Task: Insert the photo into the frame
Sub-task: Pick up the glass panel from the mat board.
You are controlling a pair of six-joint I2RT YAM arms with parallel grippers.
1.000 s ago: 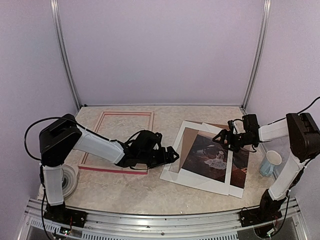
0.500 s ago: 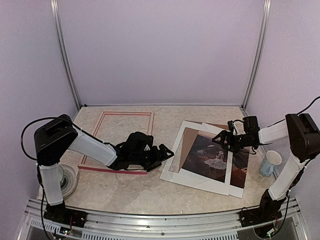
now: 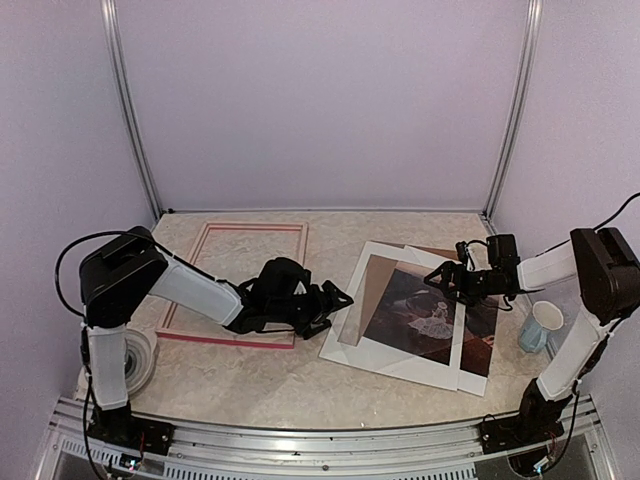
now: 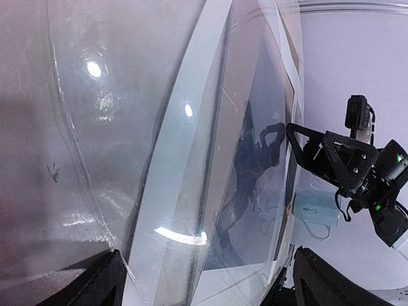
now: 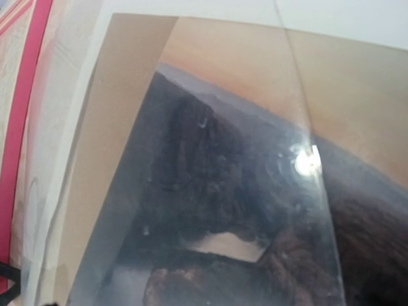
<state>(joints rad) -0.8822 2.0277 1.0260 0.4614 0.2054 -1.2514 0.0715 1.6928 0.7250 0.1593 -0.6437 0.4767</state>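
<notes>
The photo, dark with a small white figure, lies right of centre in a stack with a white mat and a brown board, under a glossy clear sheet. The pink-red frame lies flat at the back left. My left gripper is open at the stack's left edge. In the left wrist view its black fingertips stand wide apart, with the clear sheet and the photo ahead. My right gripper hangs open low over the photo.
A white-and-blue cup stands by the right wall. A roll of tape lies at the near left beside the left arm. The frame's moulding shows at the left of the right wrist view. Purple walls close in the table.
My left gripper drew back a little, then came forward again to the stack's left edge and closed very slightly. The right gripper stayed still over the photo.
</notes>
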